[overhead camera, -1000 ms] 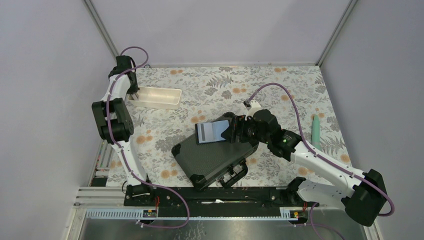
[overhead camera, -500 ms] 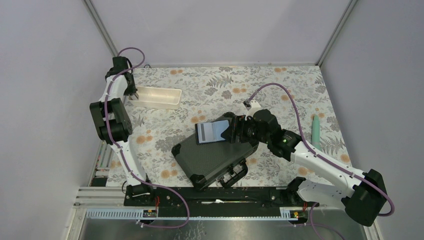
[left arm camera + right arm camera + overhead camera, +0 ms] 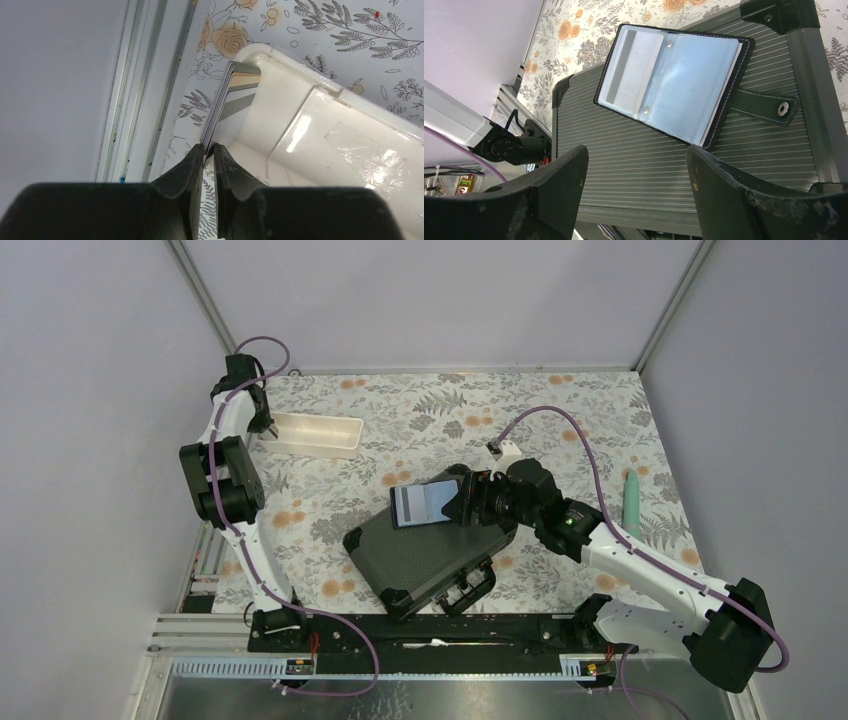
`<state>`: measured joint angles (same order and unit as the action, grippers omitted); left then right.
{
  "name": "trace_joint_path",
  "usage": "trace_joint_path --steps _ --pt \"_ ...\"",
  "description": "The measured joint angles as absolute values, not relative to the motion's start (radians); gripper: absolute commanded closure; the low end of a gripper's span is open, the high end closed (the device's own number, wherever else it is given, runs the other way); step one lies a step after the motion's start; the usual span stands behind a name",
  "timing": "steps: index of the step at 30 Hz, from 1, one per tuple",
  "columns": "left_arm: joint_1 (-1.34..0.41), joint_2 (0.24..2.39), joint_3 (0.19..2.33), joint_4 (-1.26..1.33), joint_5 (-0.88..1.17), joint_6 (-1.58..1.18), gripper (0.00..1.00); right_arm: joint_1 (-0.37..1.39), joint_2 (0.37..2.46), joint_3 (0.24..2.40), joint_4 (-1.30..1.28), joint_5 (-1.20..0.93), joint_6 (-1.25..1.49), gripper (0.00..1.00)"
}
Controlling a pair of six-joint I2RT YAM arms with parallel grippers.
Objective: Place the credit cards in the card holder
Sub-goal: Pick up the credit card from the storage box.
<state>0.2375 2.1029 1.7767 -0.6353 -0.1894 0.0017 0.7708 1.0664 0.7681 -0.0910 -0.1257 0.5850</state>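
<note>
The left pincer [image 3: 209, 149] is clamping the near corner of the stack of credit cards [image 3: 234, 97]. Its two dark fingertips [image 3: 197, 160] are sitting almost together, and the card edges are running into the slit between them. The stack is standing on edge against the rounded end wall of the white tray [image 3: 325, 120], with grey and cream faces showing. From above, that tray is lying at about 10 o'clock on the floral tabletop [image 3: 560, 420], close to the left edge, and the left arm is reaching over its left end.

The right pincer [image 3: 636, 165] is hanging wide apart and gripping nothing, its fingers framing the card holder [image 3: 674, 75] from above without touching it. The card holder is lying open with its grey-blue pockets facing up, and its snap tab is pointing toward 3 o'clock in the wrist view. A pale card [image 3: 634, 67] with a grey stripe is sitting in the pocket on the 9 o'clock side. The holder is resting on the ribbed lid of a black hard case [image 3: 420, 560], which is lying slantwise near the middle of the tabletop, toward 6 o'clock. A pale green stick [image 3: 632, 498] is lying well apart at 3 o'clock, near the right edge.
</note>
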Motion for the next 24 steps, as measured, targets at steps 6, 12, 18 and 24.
trace_joint_path --steps 6,12,18,24 --pt "0.237 2.103 1.777 -0.637 -0.196 -0.007 0.75 0.771 1.066 0.768 -0.091 -0.126 0.585 0.22" --pt "0.237 2.103 1.777 -0.659 -0.215 -0.031 0.77 0.771 1.066 0.767 -0.089 -0.126 0.585 0.22" --pt "0.237 2.103 1.777 -0.677 -0.214 -0.036 0.86 0.771 1.066 0.761 -0.075 -0.126 0.587 0.22" --pt "0.237 2.103 1.777 -0.681 -0.214 -0.043 0.92 0.771 1.062 0.754 -0.069 -0.126 0.593 0.22"
